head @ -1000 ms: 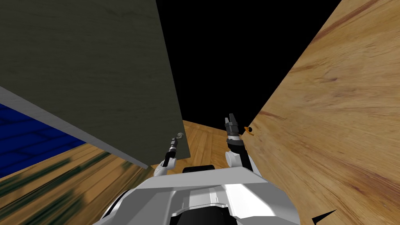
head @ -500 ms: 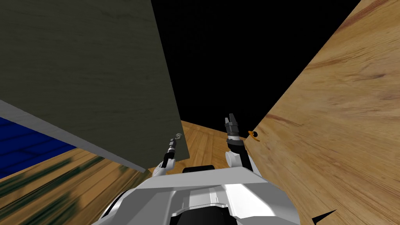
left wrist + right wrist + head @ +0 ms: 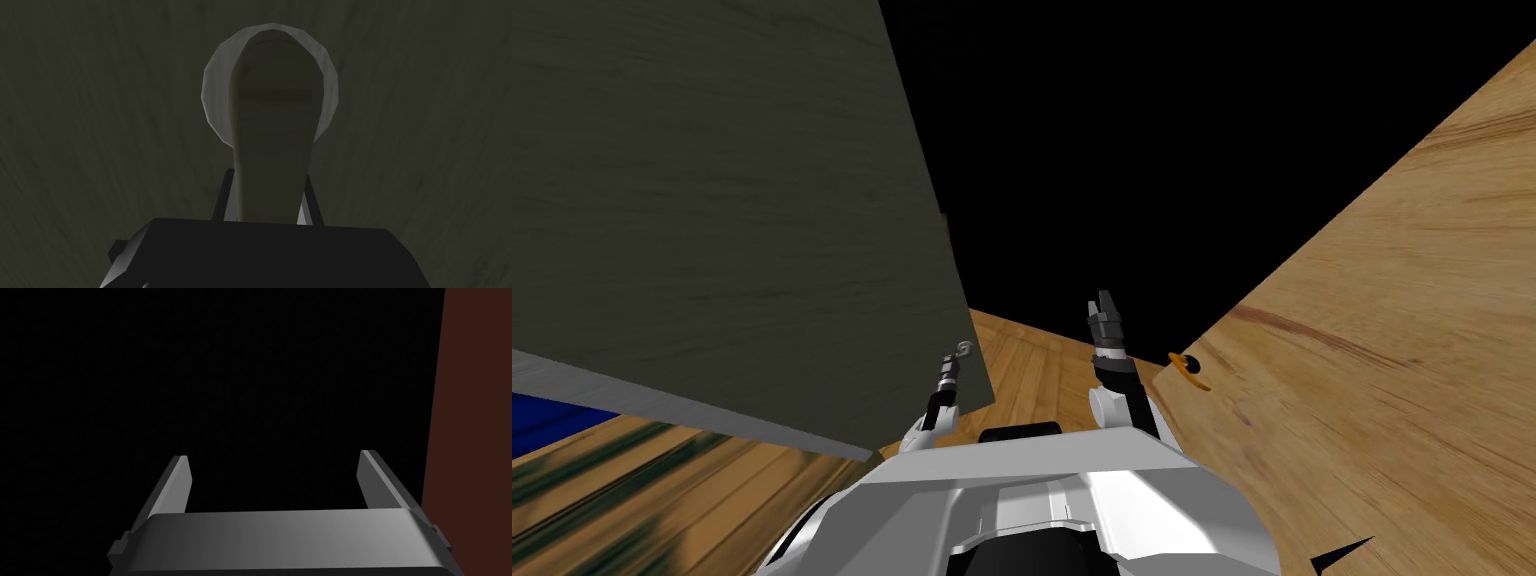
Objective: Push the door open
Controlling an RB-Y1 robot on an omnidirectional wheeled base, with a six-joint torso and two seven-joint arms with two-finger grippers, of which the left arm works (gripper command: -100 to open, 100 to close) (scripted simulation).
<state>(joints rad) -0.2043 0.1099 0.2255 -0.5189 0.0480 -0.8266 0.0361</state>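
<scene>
Wider now than a second ago, the black gap (image 3: 1112, 150) parts the dark door (image 3: 732, 220) from the wood panel (image 3: 1392, 350), whose orange handle (image 3: 1189, 368) has slid off to the right. Left gripper (image 3: 959, 358) is clamped on the grey handle (image 3: 270, 100) at the door's near edge. Right gripper (image 3: 274, 458) hangs spread and empty between door and panel

Nothing readable in any view: no text, labels, brands, numbers or signs. The dark grey door (image 3: 732, 230) has a plain face, and its handle (image 3: 270, 165) is unmarked.
</scene>
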